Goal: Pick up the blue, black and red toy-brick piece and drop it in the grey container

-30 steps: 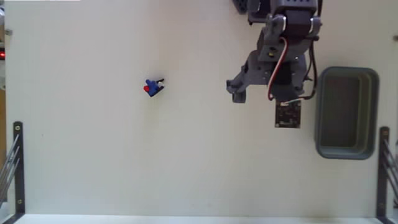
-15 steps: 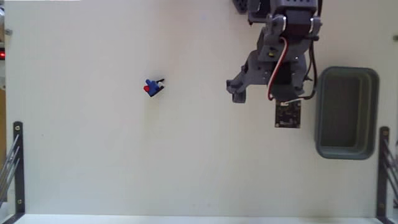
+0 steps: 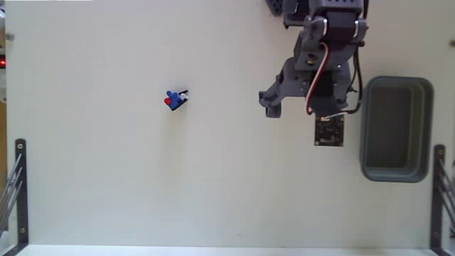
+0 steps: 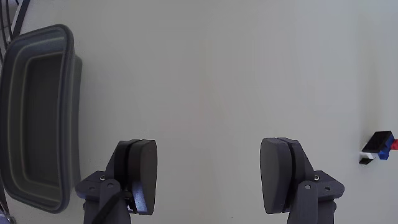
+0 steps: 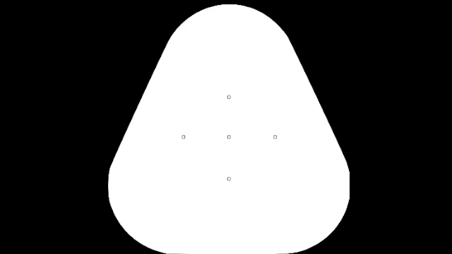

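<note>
Robot hand (image 4: 208, 180) open above a pale bench (image 3: 142, 185), holding nothing.

In the fixed view, the toy-brick piece (image 3: 175, 99) lies on the bench well to the left of the hand (image 3: 298, 107), and the grey container (image 3: 395, 128) sits just right of the arm. In the wrist view, the toy-brick piece (image 4: 378, 147) lies at the far right, outside the spread fingers (image 4: 144, 175); the grey container (image 4: 37, 118) stands at the left edge.

Tiny toy-brick piece (image 3: 175, 99) lies on table, well apart from empty grey container (image 3: 395, 129).
</note>
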